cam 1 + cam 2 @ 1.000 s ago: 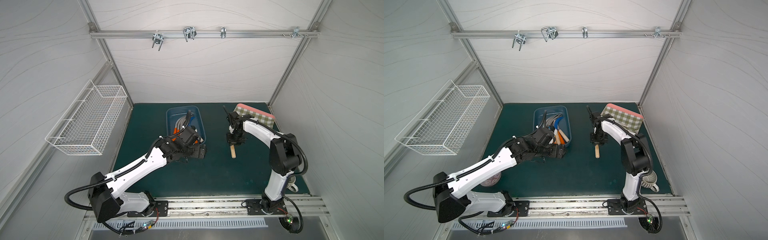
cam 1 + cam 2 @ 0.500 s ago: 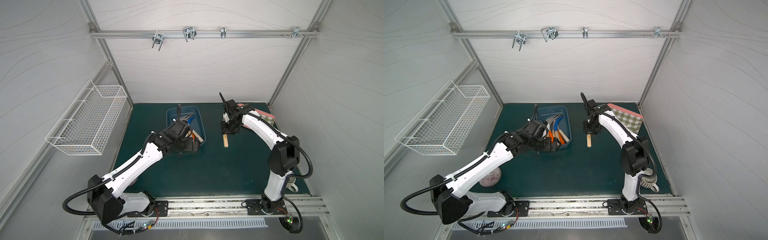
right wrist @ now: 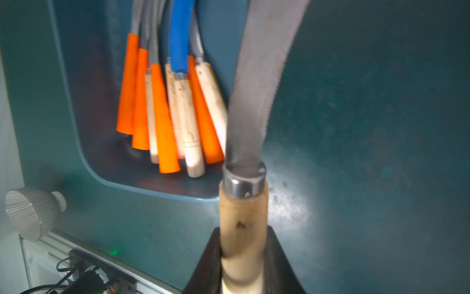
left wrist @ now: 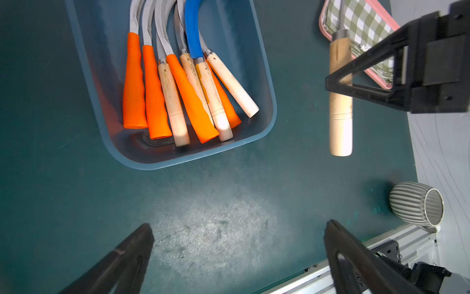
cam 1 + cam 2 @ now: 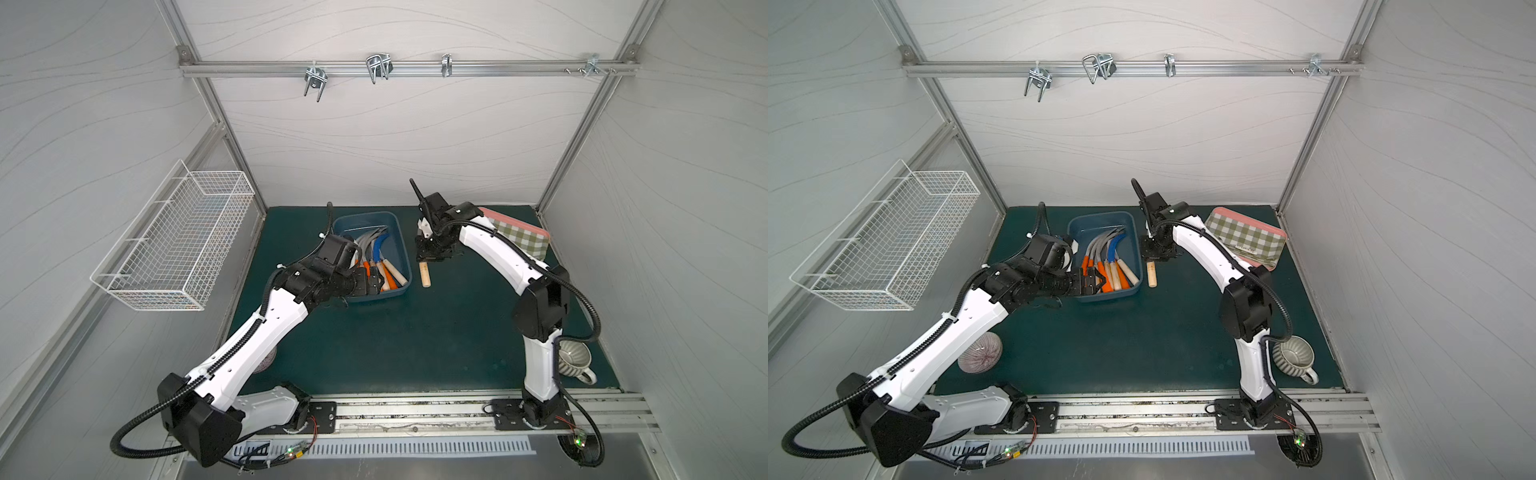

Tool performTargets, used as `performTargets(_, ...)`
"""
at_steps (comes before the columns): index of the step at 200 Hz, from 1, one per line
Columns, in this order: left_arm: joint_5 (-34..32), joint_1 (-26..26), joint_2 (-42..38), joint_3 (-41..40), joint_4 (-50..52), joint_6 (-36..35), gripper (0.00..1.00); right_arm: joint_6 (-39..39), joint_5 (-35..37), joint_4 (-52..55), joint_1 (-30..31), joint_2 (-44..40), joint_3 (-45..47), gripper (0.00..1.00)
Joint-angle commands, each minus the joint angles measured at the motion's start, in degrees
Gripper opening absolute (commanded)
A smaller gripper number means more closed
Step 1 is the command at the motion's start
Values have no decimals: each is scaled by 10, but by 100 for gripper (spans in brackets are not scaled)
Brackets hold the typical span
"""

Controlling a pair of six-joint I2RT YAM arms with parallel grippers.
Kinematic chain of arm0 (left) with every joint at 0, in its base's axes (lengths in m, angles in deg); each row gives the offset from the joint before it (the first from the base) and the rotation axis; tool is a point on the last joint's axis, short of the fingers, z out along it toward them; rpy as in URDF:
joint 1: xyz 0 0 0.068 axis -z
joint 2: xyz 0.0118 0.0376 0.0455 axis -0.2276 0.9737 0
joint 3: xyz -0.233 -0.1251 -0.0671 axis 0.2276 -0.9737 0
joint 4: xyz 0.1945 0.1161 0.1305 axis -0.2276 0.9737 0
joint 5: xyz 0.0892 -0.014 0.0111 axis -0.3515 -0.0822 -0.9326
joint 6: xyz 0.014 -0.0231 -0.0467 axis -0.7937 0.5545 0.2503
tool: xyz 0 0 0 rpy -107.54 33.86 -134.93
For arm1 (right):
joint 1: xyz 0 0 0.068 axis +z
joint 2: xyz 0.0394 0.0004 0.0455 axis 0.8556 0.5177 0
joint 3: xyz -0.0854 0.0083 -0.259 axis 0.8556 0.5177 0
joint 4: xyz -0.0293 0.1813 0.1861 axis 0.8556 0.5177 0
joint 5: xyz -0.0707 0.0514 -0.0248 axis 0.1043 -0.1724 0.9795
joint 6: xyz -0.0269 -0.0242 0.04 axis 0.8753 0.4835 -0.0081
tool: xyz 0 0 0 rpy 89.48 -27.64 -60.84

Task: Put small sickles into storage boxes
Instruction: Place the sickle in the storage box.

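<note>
**Beside the storage box, one sickle in the right pincer's grip**

Nearest to the front rail, well clear of the storage box [image 5: 1096, 224], a ribbed grey mug [image 5: 1293, 353] stands by the right arm's base, and a ribbed, rounded bowl [image 5: 980, 351] lies on the green bench [image 5: 1121, 345] by the left arm.

At the box's near end hovers the left pincer [image 4: 237, 226], its jaws spread wide with nothing between them.

Inside the box lies a bundle of small sickles [image 4: 178, 89]. Their orange and pale wooden handles point to the near end and their curved grey blades to the far end, one blade blue [image 4: 192, 30].

Just outside the box's long wall, between box and checked tray [image 5: 1246, 237], the right pincer [image 3: 243, 236] is clamped on the wooden handle of another sickle [image 5: 1152, 276]. Its handle end points nearward.

Beyond the box, the tray rests against the far corner. A white wire basket [image 5: 888, 241] hangs on the side wall, well apart from the box, and a rail with metal hooks [image 5: 1100, 68] crosses the back wall.
</note>
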Motion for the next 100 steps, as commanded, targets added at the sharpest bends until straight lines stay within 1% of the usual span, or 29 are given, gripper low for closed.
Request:
performTargets(1,12,-17,-19,-11,9,-11,99,3,-7,12,15,24,-33,0)
performTargets(54,23,-52,-48,-37,19,-18,99,20,-8,-2,41,81,-95,0)
performTargets(100,33,-73,-59,-59,21,-22,99,37,-28,-38,54,125,-134,1)
